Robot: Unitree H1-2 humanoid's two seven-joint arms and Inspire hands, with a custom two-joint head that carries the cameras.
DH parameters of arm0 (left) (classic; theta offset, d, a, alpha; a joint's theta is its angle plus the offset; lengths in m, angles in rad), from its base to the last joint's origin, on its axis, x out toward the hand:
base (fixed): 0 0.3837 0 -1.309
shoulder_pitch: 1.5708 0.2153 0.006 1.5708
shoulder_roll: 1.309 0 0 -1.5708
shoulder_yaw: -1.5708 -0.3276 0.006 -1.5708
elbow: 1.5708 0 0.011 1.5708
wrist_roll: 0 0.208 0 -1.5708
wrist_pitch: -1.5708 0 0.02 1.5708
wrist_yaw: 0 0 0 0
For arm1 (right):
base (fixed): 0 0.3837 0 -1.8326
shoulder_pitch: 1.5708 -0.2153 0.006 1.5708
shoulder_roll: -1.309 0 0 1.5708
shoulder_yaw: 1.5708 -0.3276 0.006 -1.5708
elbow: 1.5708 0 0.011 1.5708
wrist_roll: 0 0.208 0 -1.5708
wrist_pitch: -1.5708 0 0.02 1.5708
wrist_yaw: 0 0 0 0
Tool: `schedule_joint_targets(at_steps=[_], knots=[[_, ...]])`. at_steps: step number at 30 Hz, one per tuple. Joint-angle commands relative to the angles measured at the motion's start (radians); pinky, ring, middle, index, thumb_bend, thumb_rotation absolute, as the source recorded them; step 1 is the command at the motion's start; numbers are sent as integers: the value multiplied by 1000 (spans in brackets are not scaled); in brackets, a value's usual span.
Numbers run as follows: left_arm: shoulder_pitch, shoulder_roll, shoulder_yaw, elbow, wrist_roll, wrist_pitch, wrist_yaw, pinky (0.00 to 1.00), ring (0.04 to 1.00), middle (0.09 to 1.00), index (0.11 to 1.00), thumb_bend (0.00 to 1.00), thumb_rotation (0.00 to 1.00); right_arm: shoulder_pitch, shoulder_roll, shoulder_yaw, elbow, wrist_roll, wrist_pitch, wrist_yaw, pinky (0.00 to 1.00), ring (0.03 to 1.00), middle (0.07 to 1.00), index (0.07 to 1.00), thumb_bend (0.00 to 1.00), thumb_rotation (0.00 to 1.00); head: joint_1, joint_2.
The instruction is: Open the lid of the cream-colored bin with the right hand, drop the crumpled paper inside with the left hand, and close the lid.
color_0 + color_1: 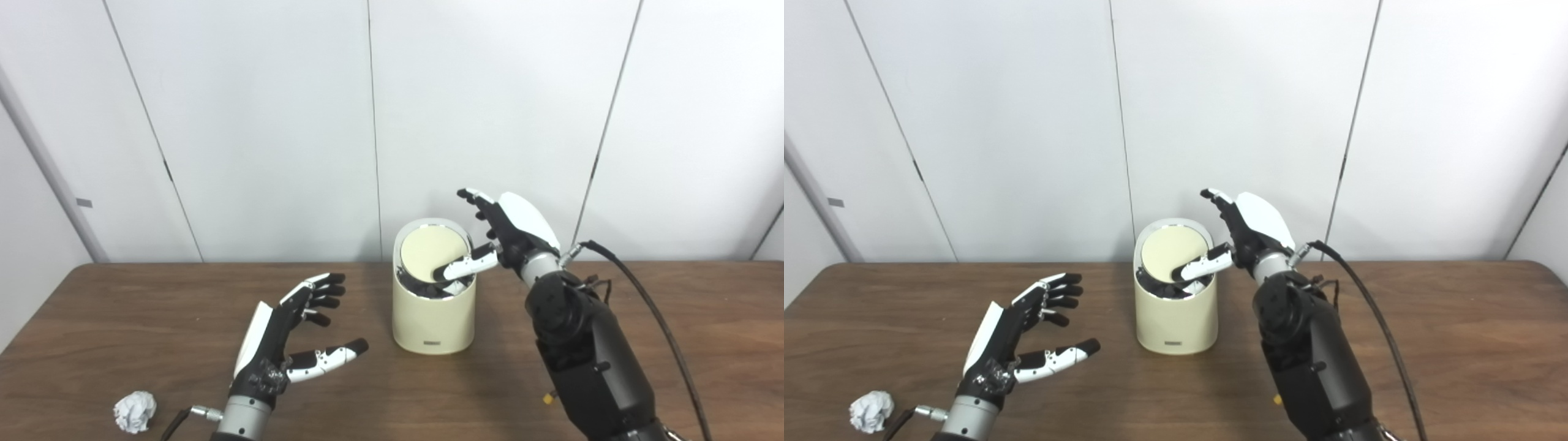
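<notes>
Crumpled paper (pixel 135 411) lies lower left beside the spread, empty left hand (pixel 288 343); right hand (pixel 502 236), fingers apart, thumb pressing the bin (pixel 433 318) lid (pixel 433 252) tilted open.

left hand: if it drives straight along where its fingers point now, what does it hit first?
Likely nothing on the table. The left hand, open, points up and away, toward the wall left of the cream-colored bin. The bin looks off to the right of that line, though depth is unclear. The crumpled paper lies left of the hand.
</notes>
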Motion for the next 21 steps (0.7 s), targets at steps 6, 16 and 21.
schedule_joint_targets(at_steps=[6, 16, 21], knots=[[-25, 8, 2, -29, 4, -13, 1, 610, 720, 762, 799, 760, 162, -6, -47, -59, -63, 110, -33, -65, 628, 795, 880, 876, 676, 393, -2, 3], [-29, 7, 6, -28, -5, -8, -2, 628, 735, 763, 799, 760, 162, 121, -102, -143, -134, 295, -99, -161, 679, 848, 914, 872, 679, 491, -5, 4], [-33, 7, 6, -27, -3, -8, -1, 621, 730, 759, 799, 760, 180, 209, -130, -148, -154, 356, -179, -198, 661, 834, 936, 878, 652, 499, -4, 5]])
